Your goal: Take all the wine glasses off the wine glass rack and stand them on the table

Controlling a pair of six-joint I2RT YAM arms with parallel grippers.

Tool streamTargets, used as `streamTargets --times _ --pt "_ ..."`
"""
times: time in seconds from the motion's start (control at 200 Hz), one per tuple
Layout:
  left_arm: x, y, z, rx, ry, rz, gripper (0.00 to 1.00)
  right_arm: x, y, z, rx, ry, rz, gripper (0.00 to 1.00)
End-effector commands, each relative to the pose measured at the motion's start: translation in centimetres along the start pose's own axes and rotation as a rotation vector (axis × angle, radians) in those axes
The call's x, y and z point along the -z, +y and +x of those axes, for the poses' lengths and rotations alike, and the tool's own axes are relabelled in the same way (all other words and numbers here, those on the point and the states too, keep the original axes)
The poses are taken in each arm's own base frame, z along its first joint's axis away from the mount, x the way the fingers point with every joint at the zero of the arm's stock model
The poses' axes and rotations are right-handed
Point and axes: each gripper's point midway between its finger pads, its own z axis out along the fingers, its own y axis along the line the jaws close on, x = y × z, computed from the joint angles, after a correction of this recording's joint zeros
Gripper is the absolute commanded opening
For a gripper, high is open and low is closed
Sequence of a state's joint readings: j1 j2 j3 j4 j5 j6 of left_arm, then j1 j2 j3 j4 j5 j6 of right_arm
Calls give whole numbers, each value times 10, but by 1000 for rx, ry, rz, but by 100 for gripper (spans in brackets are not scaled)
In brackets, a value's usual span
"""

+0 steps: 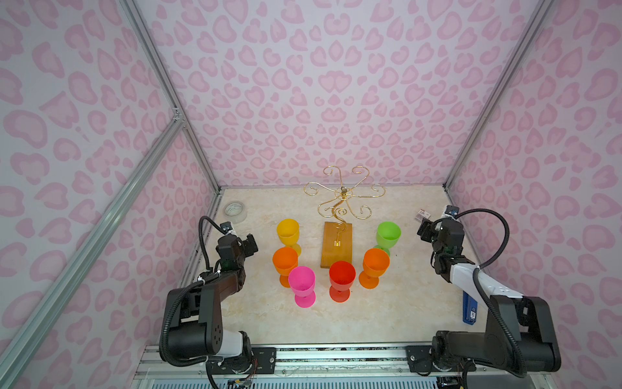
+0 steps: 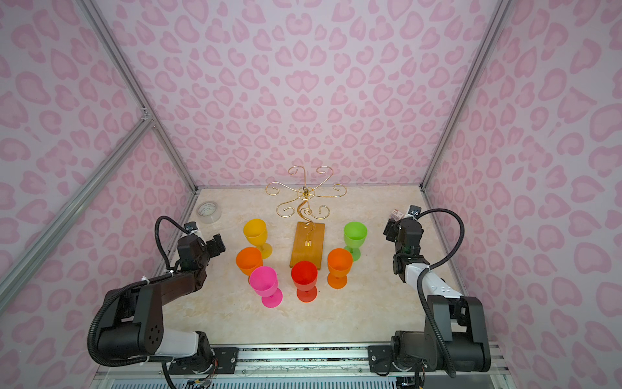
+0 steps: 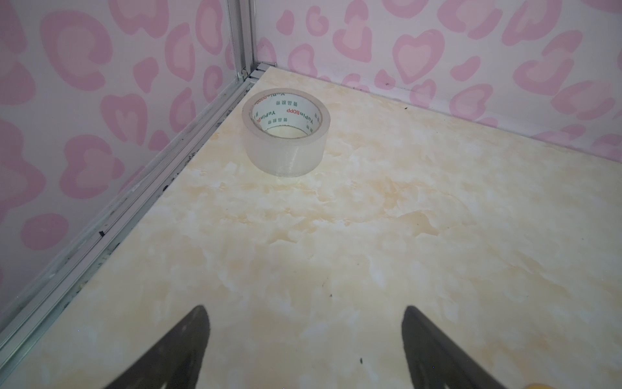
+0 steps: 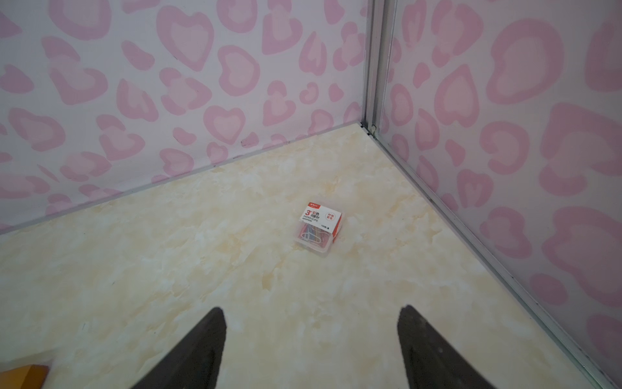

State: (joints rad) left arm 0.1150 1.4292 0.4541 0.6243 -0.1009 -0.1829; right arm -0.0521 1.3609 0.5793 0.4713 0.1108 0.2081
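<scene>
Left gripper spread empty near "YuPinBOPP" tape — right gripper likewise, near "PAPER CLIPS" box.

"YuPinBOPP" tape roll; "PAPER CLIPS" box

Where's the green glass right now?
In both top views the green glass stands upright on the table, right of the rack base, just behind the right-hand orange glass.
</scene>
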Motion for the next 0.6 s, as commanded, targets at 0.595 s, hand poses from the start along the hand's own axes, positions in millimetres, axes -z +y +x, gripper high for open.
streamTargets --times 0.595 --pt "13 -16 -17 -83 -173 -62 97 7 31 4 289 -102 -30 82"
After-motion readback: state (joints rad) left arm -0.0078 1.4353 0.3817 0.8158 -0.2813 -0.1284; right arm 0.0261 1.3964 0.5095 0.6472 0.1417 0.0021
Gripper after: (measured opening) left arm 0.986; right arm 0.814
